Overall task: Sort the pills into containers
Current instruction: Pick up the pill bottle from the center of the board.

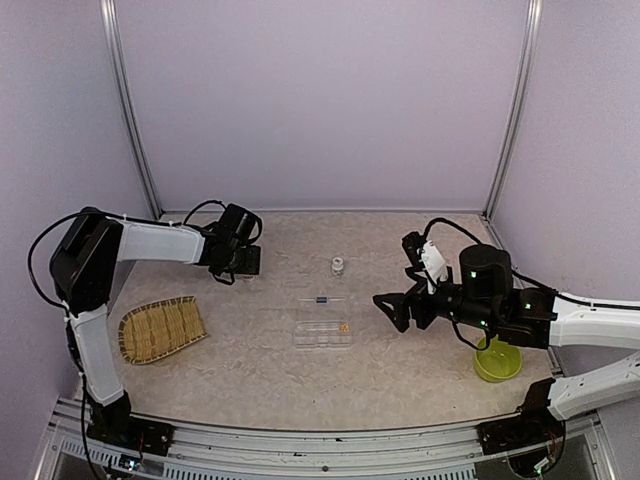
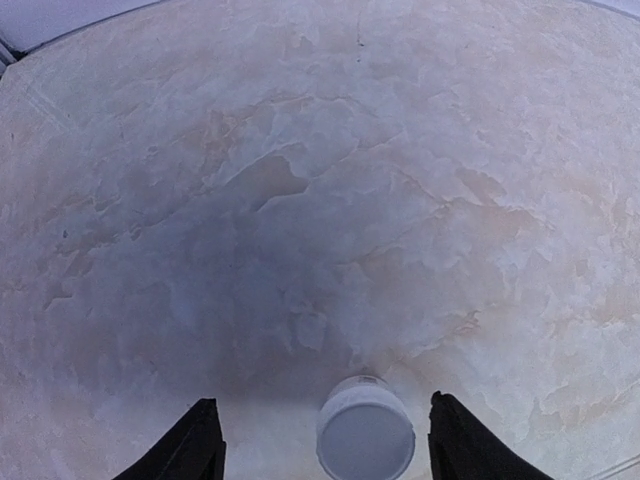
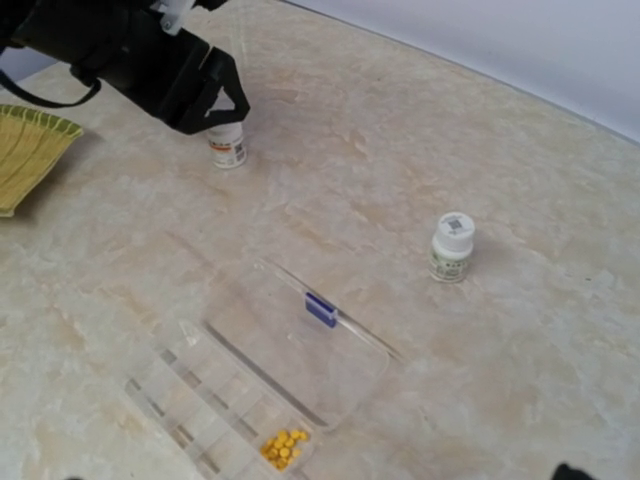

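The clear compartment box lies open mid-table, its lid folded flat with a blue clasp. Several orange-yellow pills sit in one corner compartment. My left gripper hangs at the back left, open. A white-capped pill bottle stands upright between its fingers, with a gap on both sides. The right wrist view shows that same bottle under the black left gripper. My right gripper hovers open and empty to the right of the box.
A second white-capped bottle stands behind the box. A woven bamboo tray lies at the near left. A lime-green bowl sits at the near right, under the right arm.
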{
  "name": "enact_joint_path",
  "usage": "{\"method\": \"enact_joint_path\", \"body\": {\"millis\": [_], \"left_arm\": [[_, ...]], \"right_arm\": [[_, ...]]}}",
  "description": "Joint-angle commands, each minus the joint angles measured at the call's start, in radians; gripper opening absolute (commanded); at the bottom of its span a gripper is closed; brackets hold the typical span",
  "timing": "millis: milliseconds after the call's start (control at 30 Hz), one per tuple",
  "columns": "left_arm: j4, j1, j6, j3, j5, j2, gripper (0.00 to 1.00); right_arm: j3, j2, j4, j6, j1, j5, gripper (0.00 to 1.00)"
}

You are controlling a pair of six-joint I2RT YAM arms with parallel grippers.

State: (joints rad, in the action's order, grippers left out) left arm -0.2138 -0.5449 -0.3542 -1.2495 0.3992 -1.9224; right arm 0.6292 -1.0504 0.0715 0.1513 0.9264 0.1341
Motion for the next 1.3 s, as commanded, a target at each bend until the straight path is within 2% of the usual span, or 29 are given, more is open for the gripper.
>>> {"method": "enact_joint_path", "body": {"millis": [0, 200, 533, 867, 1000, 1133, 1267], "left_arm": [[0.037, 0.009, 0.015, -0.051, -0.066, -0.034, 0.63], [0.031, 0.007, 0.013, -0.068, -0.087, -0.068, 0.54], [0.014, 0.0, 0.002, -0.064, -0.069, -0.056, 0.45], [-0.027, -0.019, -0.008, -0.064, -0.019, -0.041, 0.42], [-0.035, -0.024, -0.008, -0.069, -0.001, -0.048, 0.33], [-0.039, -0.026, -0.008, -0.068, -0.002, -0.045, 0.18], [-0.036, -0.043, 0.004, -0.066, -0.021, -0.012, 0.1]], "right_arm": [[-0.006, 0.006, -0.003, 0.008, -0.007, -0.009, 1.0], [0.0, -0.008, -0.001, 0.005, -0.006, -0.006, 1.0], [0.014, -0.037, 0.004, -0.007, -0.006, -0.007, 1.0], [0.029, -0.055, 0.001, -0.015, -0.007, -0.01, 1.0], [0.035, -0.06, -0.002, -0.018, -0.006, -0.012, 1.0], [0.037, -0.058, -0.006, -0.019, -0.007, -0.01, 1.0], [0.039, -0.053, -0.012, -0.027, -0.006, -0.016, 1.0]]}}
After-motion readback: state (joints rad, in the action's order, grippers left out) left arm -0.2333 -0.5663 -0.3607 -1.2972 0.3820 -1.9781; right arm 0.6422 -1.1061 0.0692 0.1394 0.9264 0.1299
